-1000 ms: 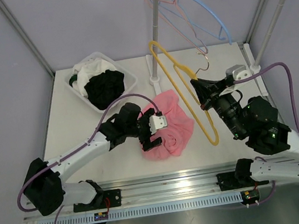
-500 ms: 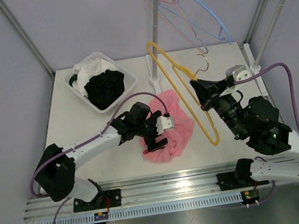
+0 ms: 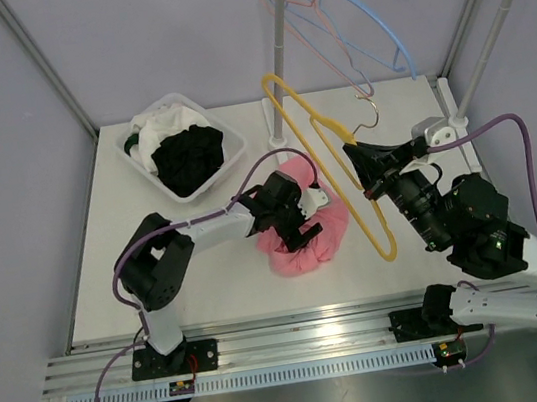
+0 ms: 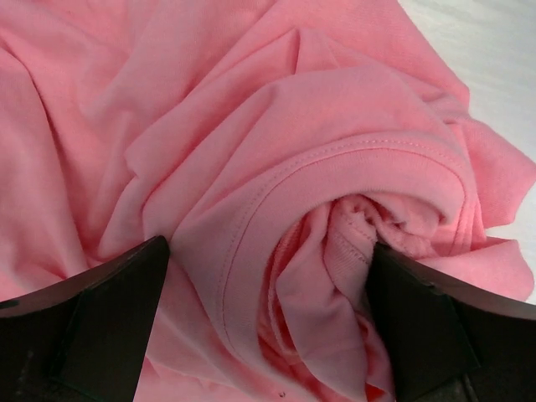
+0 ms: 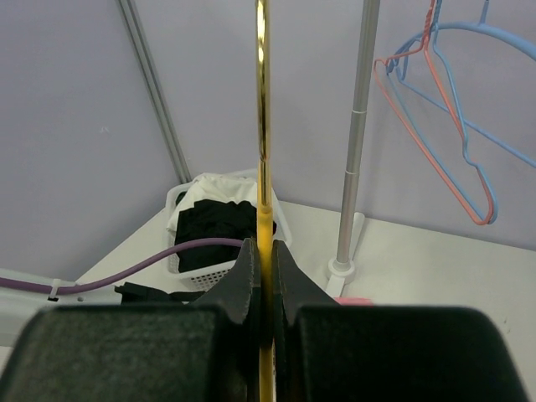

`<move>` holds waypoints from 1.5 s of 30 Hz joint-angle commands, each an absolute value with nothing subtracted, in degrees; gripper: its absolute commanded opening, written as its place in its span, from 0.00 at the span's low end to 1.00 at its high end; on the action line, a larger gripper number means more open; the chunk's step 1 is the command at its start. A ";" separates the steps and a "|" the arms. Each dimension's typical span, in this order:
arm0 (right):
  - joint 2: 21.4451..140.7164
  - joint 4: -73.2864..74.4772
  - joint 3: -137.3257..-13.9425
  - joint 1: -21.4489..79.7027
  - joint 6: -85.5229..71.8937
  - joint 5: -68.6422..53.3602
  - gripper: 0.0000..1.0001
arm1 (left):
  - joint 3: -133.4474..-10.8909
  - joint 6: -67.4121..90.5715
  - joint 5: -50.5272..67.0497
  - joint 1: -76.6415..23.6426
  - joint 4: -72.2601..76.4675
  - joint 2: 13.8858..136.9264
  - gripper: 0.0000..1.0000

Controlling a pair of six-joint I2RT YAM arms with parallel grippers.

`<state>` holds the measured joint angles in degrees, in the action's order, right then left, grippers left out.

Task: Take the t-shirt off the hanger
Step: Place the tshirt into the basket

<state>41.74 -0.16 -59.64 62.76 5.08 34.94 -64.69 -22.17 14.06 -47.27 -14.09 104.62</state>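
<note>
Left wrist view: the left gripper point(image 4: 265, 322) stands wide open astride the pink t-shirt point(image 4: 251, 142), heaped on the table point(image 3: 102, 236) beside the yellow hanger point(image 5: 263, 126) that the right gripper point(image 5: 263, 270) clamps; closing may pinch only one loose fold and slip

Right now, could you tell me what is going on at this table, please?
The pink t-shirt lies crumpled on the table, already off the yellow hanger. The right tool is shut on that hanger and holds it up beside the shirt. The left tool is open and low over the shirt, with its fingers on either side of a bunched fold near the collar. A basket of black and white clothes sits at the back left.
</note>
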 commanded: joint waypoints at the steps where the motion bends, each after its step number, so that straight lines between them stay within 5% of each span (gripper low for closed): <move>1: 40.78 -1.41 -61.52 63.19 4.66 33.84 0.00 | -67.58 -21.09 9.05 -46.67 -14.23 109.59 0.99; 5: 40.08 -1.06 -61.35 63.19 4.66 33.66 0.00 | -71.88 -21.80 10.28 -46.67 -20.38 115.30 0.99; 8: 39.29 -0.88 -61.08 63.19 4.57 33.40 0.00 | -74.00 -22.06 10.98 -46.67 -23.02 117.95 0.90; 15: 38.50 -0.53 -60.82 63.19 4.22 33.40 0.00 | -75.15 -23.02 12.04 -47.81 -25.92 119.44 0.32; 20: 38.15 -0.44 -60.73 63.11 4.22 33.22 0.00 | -75.15 -25.05 12.66 -49.92 -28.65 119.45 0.00; 34: 37.62 -1.05 -60.29 63.11 4.13 33.13 0.00 | -66.53 -20.85 11.16 -47.73 -28.12 89.33 0.00; 45: 38.76 -1.76 -60.38 63.19 4.39 33.31 0.00 | -75.13 -16.88 5.64 -36.83 -29.17 72.25 0.00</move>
<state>38.54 1.19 -59.64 62.76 4.64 33.74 -69.10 -18.50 9.67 -38.11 -30.57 75.46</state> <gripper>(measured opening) 0.039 0.104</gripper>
